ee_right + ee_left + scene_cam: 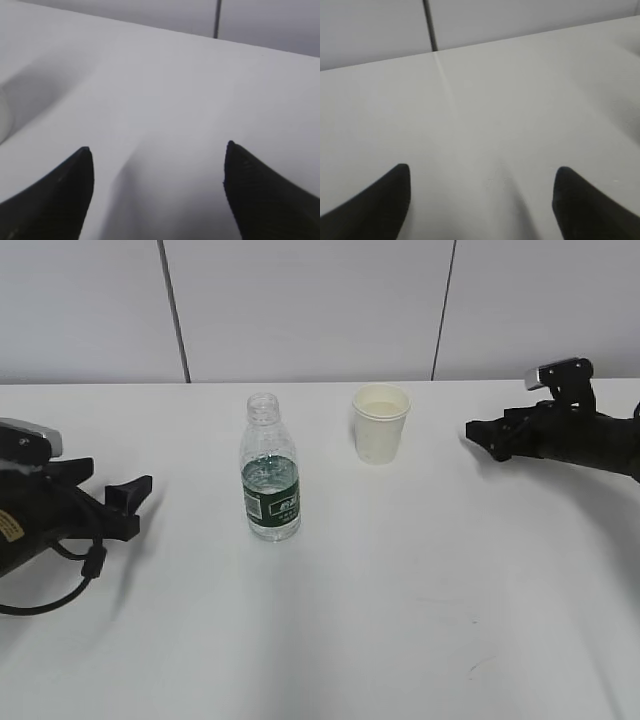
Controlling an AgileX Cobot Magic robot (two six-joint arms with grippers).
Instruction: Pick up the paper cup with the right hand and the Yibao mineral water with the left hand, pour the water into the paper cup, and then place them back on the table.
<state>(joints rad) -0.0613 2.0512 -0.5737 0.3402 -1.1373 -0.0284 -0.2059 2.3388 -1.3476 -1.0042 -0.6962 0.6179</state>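
The small cream-white tapered paper cup (pixel 381 424) stands upright on the plain white table (pixel 400 620), just right of the clear ribbed, uncapped Yibao mineral water bottle with its dark green label (pixel 270 472). Neither is grasped. The black right hand (pixel 487 437) and the yellow-stickered left hand (pixel 133 502) are moving, well apart from both, fingers spread and empty. The approach step appears pending: each hand must reach inward to its object.
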